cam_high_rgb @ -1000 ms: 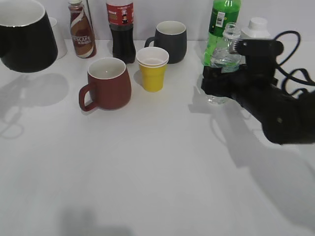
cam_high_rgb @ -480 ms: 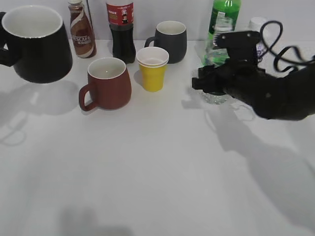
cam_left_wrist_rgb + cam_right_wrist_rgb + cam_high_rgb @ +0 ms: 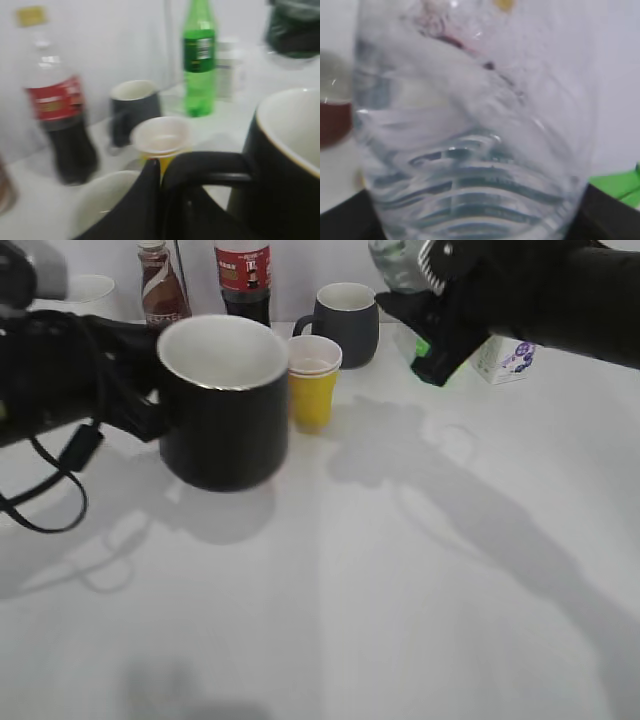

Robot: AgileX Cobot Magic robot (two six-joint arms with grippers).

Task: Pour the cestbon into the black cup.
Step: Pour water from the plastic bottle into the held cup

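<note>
Left gripper (image 3: 150, 390) clamps the black cup (image 3: 222, 400) by its handle, mid-left, airborne. Right gripper (image 3: 440, 310) grips the cestbon (image 3: 395, 262), top right.

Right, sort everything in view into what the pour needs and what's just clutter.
For the pour:
- cestbon, in the right pincer
- black cup, held by its handle in the left pincer

Clutter:
- yellow cup
- grey mug
- cola bottle
- Nescafe bottle
- green bottle
- white carton
- brown-red mug
</note>
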